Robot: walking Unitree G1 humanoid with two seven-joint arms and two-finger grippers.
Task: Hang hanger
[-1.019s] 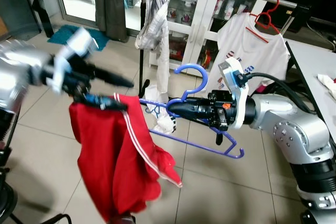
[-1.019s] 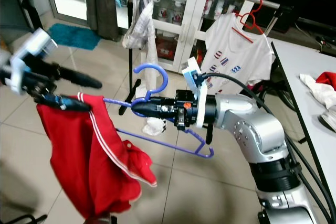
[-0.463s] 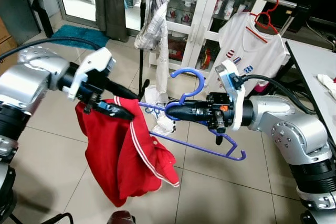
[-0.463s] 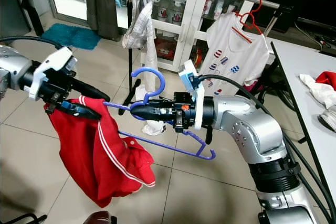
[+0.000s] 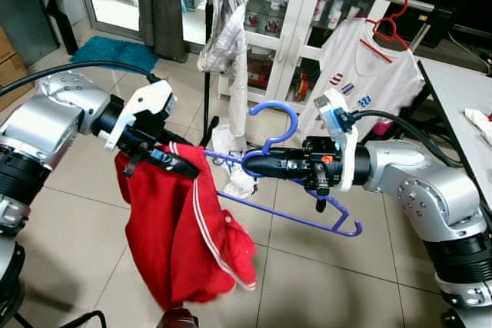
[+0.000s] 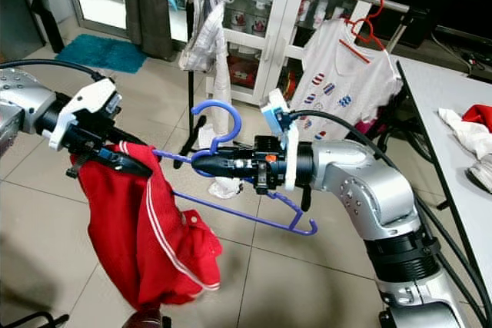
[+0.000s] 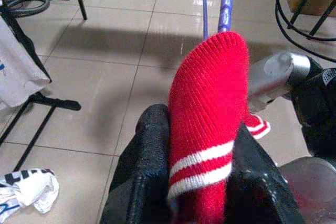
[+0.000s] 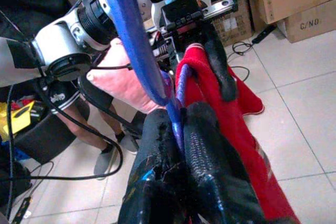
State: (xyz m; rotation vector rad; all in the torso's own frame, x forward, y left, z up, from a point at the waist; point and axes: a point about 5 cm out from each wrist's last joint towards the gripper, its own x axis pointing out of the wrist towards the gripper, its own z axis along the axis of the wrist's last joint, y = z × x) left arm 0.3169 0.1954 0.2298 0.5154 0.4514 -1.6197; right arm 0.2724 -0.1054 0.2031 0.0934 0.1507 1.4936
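Between the arms, the purple hanger [image 5: 286,182] is pinched at its neck by the right gripper [image 5: 257,163], long axis pointing toward the left gripper [image 5: 181,163], whose jaws clamp the red garment [image 5: 184,243] draped over the hanger's near end.

The left hand [image 7: 202,182] pinches a red knit cuff [image 7: 207,108] with two white stripes between its two black fingers [image 7: 149,156]. Past the cuff a purple hanger bar [image 7: 226,1] runs away over the tiled floor [image 7: 105,77]. A black stand foot [image 7: 47,103] and a crumpled white cloth [image 7: 26,190] lie on the floor to one side.
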